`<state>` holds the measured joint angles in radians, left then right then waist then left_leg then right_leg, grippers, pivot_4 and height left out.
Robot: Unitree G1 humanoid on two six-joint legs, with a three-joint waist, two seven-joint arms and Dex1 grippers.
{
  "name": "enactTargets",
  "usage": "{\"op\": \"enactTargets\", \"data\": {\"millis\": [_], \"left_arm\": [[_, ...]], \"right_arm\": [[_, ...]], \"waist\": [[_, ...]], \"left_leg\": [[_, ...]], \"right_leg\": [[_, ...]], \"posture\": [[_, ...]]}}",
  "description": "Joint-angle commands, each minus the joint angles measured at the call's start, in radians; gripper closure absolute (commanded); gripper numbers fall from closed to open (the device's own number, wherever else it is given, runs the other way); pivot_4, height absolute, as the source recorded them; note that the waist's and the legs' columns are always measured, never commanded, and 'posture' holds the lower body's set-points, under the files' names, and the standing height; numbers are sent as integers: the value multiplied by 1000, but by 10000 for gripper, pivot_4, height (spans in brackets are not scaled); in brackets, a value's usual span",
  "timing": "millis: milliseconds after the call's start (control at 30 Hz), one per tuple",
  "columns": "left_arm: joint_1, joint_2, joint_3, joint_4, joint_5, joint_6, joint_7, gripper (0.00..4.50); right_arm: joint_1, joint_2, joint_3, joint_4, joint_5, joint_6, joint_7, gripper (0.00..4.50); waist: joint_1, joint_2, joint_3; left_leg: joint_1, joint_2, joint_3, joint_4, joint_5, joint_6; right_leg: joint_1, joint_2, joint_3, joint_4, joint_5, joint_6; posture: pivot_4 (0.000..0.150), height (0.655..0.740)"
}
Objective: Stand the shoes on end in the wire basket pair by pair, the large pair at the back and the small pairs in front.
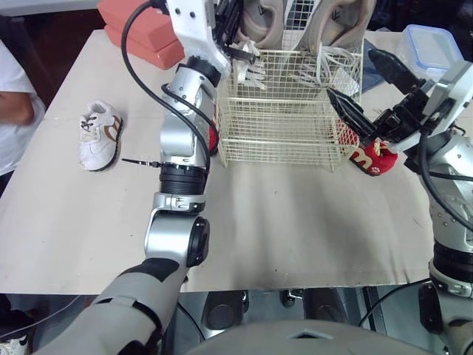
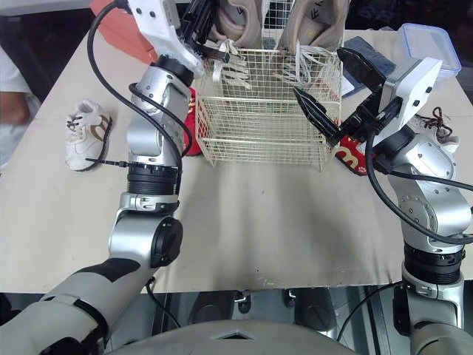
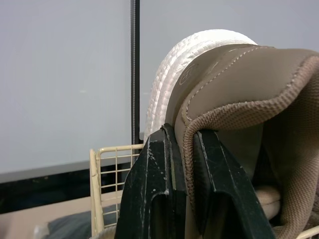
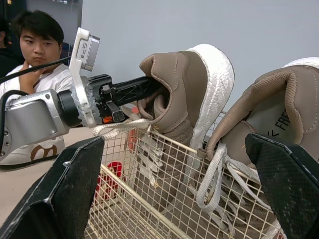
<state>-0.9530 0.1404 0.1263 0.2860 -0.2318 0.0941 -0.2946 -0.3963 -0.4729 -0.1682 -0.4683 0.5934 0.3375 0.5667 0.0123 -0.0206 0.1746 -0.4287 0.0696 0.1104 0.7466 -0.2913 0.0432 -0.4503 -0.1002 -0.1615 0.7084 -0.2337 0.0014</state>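
The right claw [image 2: 318, 71] hung with its fingers spread apart, a red shoe [image 1: 372, 159] just below it and the wire basket [image 1: 273, 133] beside it. Farther back, the left claw [image 3: 182, 134] was clamped on the heel of the tan shoe [image 3: 239, 84]. The shoe should be seated upright against the back wall before it is let go.

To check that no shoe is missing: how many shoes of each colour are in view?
Tan large shoes, in the wire basket: 2
Red small shoes, beside the basket: 2
White small shoes, on the table: 2
Total: 6 shoes
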Motion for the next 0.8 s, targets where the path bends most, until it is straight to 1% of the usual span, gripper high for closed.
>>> {"op": "enactTargets", "data": {"millis": [33,133,200,267,333,400,533,567,733,800], "left_arm": [[43,-7,-5,3,-41,93,-26,31367],[43,-1,-11,-2,-25,75,-16,18289],[43,3,-16,-3,-11,60,-11,8079],[52,6,-17,-19,-8,55,-10,474],[71,11,-22,-55,-13,57,-21,474],[109,26,-27,-136,-40,75,-57,474],[169,80,-43,-295,-104,118,-169,474],[178,94,-41,-335,-143,136,-207,474],[218,253,-59,-487,-315,316,-437,474],[239,364,-66,-543,-408,440,-552,474]], "right_arm": [[-1,-1,-12,-19,0,-29,6,0],[0,-1,-13,-17,0,-31,8,0],[1,-2,-15,-17,-1,-33,9,0],[6,-6,-20,-19,-1,-33,9,0],[14,-11,-28,-24,1,-30,7,0],[34,-25,-47,-36,5,-17,1,0],[107,-73,-122,-59,42,34,-15,0],[140,-94,-139,-64,44,50,-12,0],[314,-158,-219,-70,38,84,12,0],[381,-180,-250,-37,39,87,45,0]], "waist": [[1,0,0],[3,0,0],[3,0,0],[3,0,0],[3,0,0],[2,0,0],[3,0,1],[4,0,1],[3,1,1],[0,1,1]], "left_leg": [[0,0,0,0,0,0],[-1,0,-1,0,0,0],[-1,0,-1,0,0,0],[-1,0,-1,0,0,0],[-1,0,-1,0,0,0],[-1,0,-1,0,0,0],[-2,0,-2,0,0,0],[-3,0,-2,0,0,0],[-3,0,-3,-1,0,0],[-2,0,-3,-2,0,0]], "right_leg": [[0,0,0,0,0,0],[0,0,-1,0,0,0],[0,0,-1,0,0,0],[0,0,-1,0,0,0],[0,0,-1,0,0,0],[0,0,-1,0,0,0],[0,0,-1,-1,0,0],[0,0,-1,-1,0,0],[0,0,-1,-3,0,0],[0,0,0,-4,-1,1]], "posture": [[1500,6860],[1500,6860],[1500,6860],[1500,6860],[1500,6860],[1500,6860],[1500,6860],[1500,6860],[1500,6860],[1500,6860]]}}
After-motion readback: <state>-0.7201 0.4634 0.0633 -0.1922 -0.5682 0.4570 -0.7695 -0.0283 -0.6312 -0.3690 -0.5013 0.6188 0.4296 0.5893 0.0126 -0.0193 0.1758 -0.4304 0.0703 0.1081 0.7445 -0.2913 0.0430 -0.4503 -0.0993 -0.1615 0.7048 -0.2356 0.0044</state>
